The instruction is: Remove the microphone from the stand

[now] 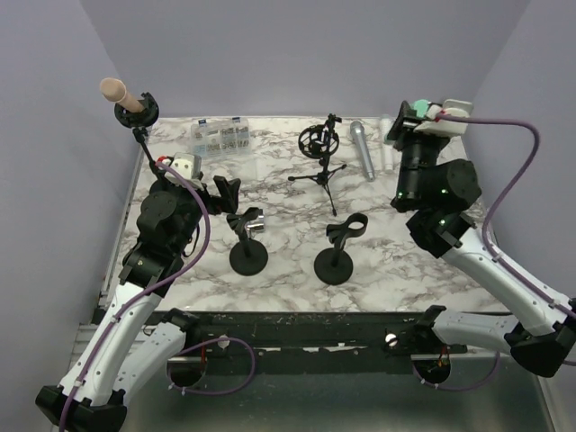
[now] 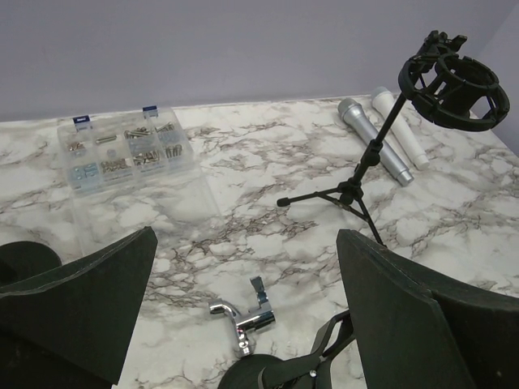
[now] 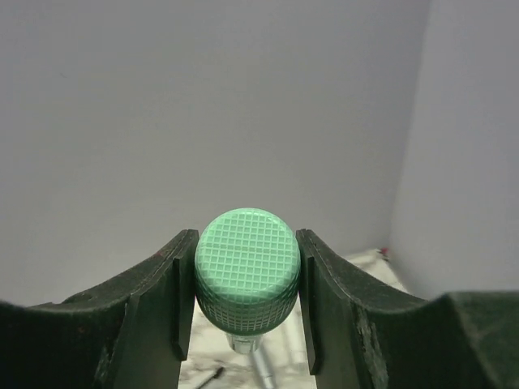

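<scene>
1. The green microphone (image 3: pixel 247 271) fills the middle of the right wrist view, its round mesh head facing the camera.
2. The right jaws are closed on it, one on each side, pressing on the head.
3. In the top view it is at the upper right of the frame, held up above the bench (image 1: pixel 290 236), near the back wall.
4. The left jaws are wide open and hold nothing.
5. They are at the left middle of the top view, just beside a round-foot stand with a black clip (image 1: pixel 248 236).
6. A second round-foot stand with a black clip (image 1: pixel 337 254) is to the right of the first one.
7. A tripod stand with a ring holder (image 1: pixel 319 155) is at the upper middle.
8. A silver microphone (image 1: pixel 363 150) and a white microphone (image 2: pixel 399 128) lie flat side by side, right of the tripod.
9. A pink microphone (image 1: pixel 115 90) sticks up from a holder at the upper left.
10. A clear box of small parts (image 1: pixel 220 135) sits at the back of the bench.
</scene>
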Controlling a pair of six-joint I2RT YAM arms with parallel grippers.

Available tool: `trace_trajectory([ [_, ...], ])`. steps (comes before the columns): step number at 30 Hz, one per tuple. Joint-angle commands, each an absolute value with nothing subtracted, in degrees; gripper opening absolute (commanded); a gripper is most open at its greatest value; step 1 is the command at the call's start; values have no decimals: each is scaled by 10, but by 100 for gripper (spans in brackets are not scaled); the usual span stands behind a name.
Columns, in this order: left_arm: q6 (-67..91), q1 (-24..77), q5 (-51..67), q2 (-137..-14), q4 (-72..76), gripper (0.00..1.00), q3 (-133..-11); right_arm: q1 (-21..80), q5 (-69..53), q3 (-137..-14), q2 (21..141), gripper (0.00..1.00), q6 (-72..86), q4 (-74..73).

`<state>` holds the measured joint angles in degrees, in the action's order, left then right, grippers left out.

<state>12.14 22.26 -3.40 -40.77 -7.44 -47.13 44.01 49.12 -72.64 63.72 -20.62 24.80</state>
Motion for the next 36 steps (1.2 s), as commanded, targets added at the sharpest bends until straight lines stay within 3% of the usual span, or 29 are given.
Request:
trace_trajectory([
  [1, 132, 227, -14, -405, -76, 96, -486, 425, 610, -634, 651, 10, -352, 387],
  [7, 134, 227, -11, -405, -76, 96, -486, 343, 609, -600, 715, 8, -290, 331],
  [14, 134, 229, -12, -399, -76, 96, -487, 226, 484, -743, 875, 4, -72, 26],
  [19, 135, 230, -10, -397, -75, 96, -486, 171, 393, -853, 990, 1, -20, -97],
  [36, 139, 230, -7, -408, -76, 96, -486, 142, 304, -998, 1163, 1, -21, -131],
])
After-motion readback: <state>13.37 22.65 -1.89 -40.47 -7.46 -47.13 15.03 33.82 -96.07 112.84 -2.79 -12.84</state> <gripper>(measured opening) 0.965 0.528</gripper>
